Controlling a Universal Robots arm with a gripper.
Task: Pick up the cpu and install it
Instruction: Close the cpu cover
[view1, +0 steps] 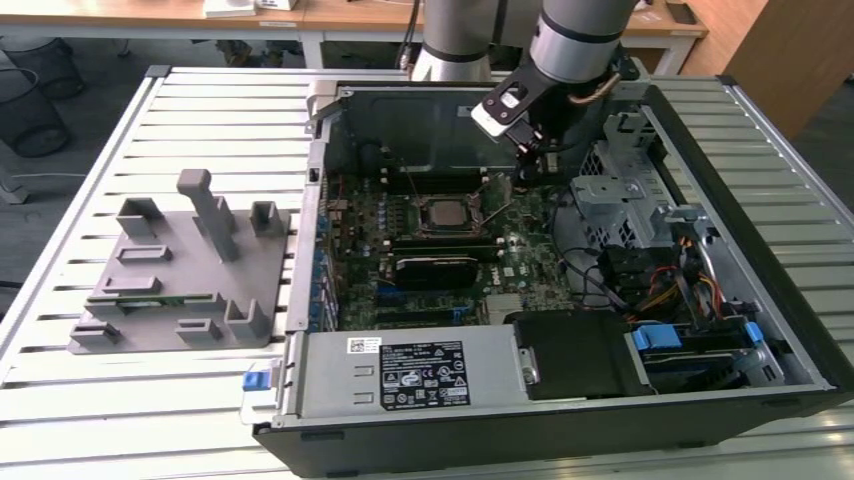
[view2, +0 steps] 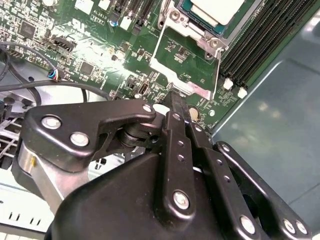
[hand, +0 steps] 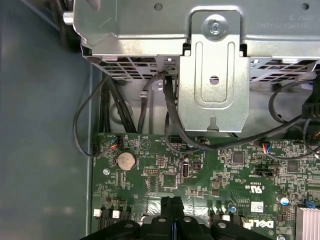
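The cpu (view1: 441, 213) is a small square chip with a silvery top (view2: 216, 9), lying in the black socket on the green motherboard (view1: 400, 195) inside the open computer case. In the second wrist view the socket's metal bracket (view2: 186, 84) stands swung open beside it. My gripper (view1: 530, 168) hangs over the board toward the exterior view's right of the socket, apart from the chip. Its two black fingers (hand: 167, 206) are pressed together with nothing between them, and their tips (view2: 176, 101) sit just above the board near the open bracket.
A metal drive cage (hand: 215, 65) and black cables (hand: 170, 125) crowd the case wall close to the gripper. A power supply (view1: 414, 375) fills the case's near side. Memory slots (view2: 260, 40) flank the socket. A grey fixture (view1: 187, 270) stands on the slatted table (view1: 160, 400).
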